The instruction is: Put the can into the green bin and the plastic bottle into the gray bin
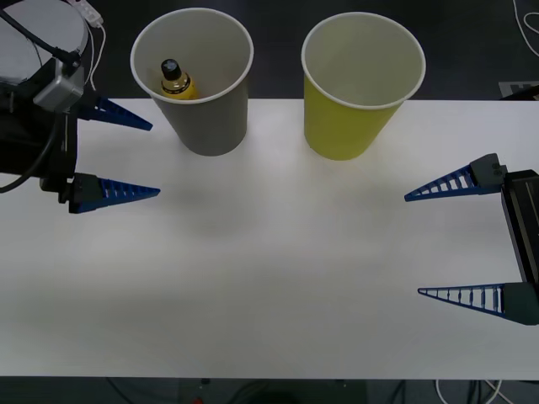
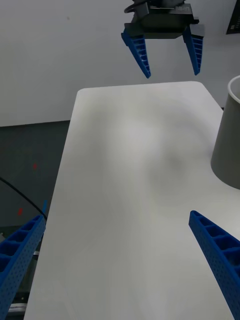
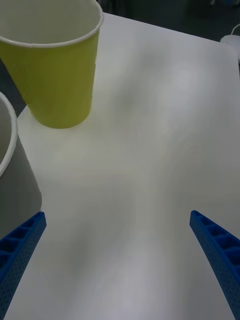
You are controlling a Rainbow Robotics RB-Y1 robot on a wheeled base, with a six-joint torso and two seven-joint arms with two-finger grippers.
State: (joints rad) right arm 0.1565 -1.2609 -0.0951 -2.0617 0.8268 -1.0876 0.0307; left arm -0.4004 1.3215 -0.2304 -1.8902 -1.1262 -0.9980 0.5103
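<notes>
Left hand [image 1: 156, 158] hangs wide open and empty at the bench's far-left edge, and the right hand [image 1: 413, 244] mirrors it across the way, fingers spread, nothing held. Biggest thing first: the white bench [image 1: 269, 269] stretches bare between the two hands. Just beyond the left hand stands the gray bin [image 1: 202, 109], upright, and further along toward the right hand's side sits the green bin [image 1: 358, 101], the two apart, not touching. Down inside the gray bin rests the plastic bottle [image 1: 177, 82], black cap up, leaning on the inner wall, so that half looks done. Both paper bins look light and easy to tip; best left untouched. That stubby bottle looks light and slick, better taken around the body than at the cap. No can on the bench; the green bin's floor is hidden by its own wall, so whether the can lies inside, I cannot tell
</notes>
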